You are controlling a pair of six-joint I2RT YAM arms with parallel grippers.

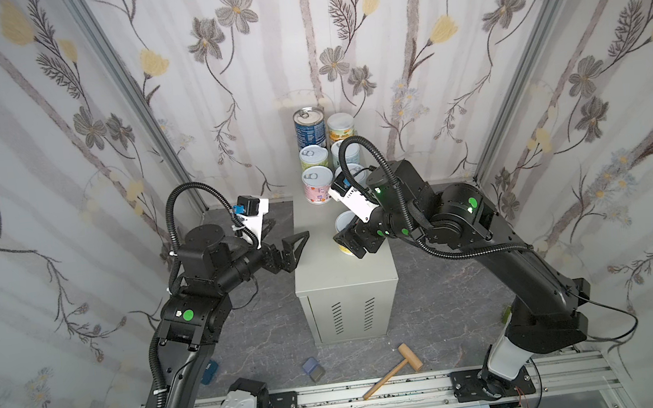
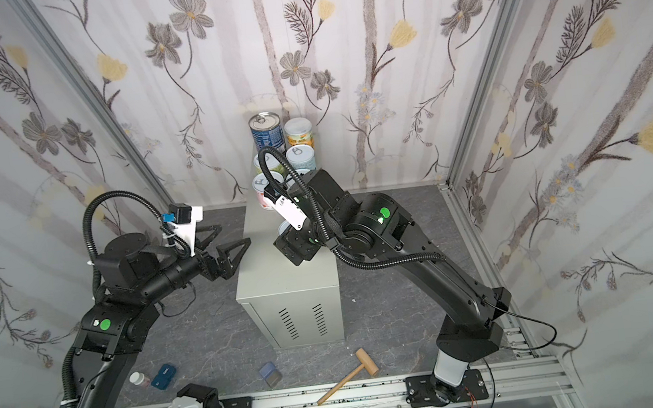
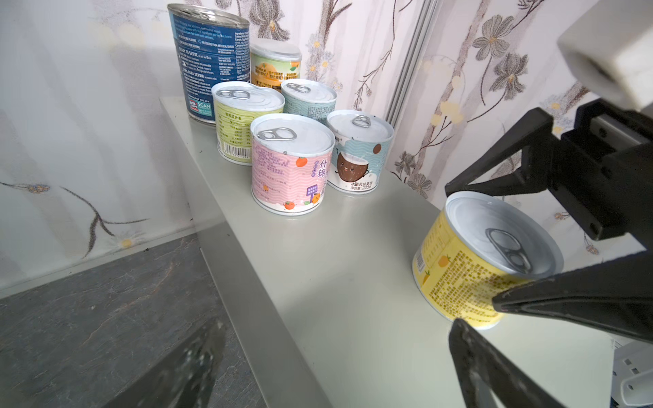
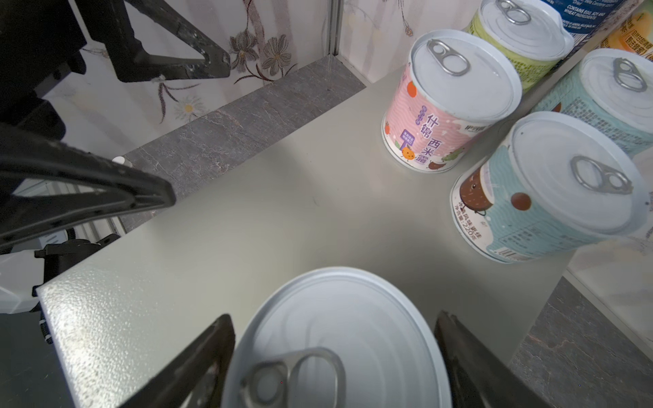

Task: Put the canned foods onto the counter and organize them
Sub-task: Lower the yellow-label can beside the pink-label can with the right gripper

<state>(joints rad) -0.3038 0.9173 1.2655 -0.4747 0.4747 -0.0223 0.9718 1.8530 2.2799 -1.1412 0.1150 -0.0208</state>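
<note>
Status: six cans are on the counter (image 1: 347,290) in two rows of three at its far end, by the back wall
- left row, back to front: tall blue can (image 3: 208,63), green can (image 3: 243,123), pink can (image 3: 291,162)
- right row, back to front: orange-label can (image 3: 275,67), pale blue can (image 3: 307,102), coconut can (image 3: 360,152)
- all six are upright and packed close. I can't tell which of them touch

The seventh, the yellow can (image 3: 456,268), stands upright on the counter top. It is well apart from the group, nearer the front and toward the right edge.

The right gripper (image 4: 332,316) is over the yellow can with one finger on each side of it. In the right wrist view the lid sits between the fingers (image 4: 466,356), with maybe a sliver of gap. The left wrist view shows the finger tips right at the rim. I can't tell whether the pads press on the can or stand just clear of it. The can's base is flat on the counter either way.

The left gripper (image 1: 284,235) is spread wide with nothing in it. It hovers just off the counter's left edge at top height and points toward the yellow can.

Floor (not task items): a wooden mallet (image 1: 394,369) and a small blue-grey block (image 1: 313,369) lie in front of the counter, near the rail
</note>
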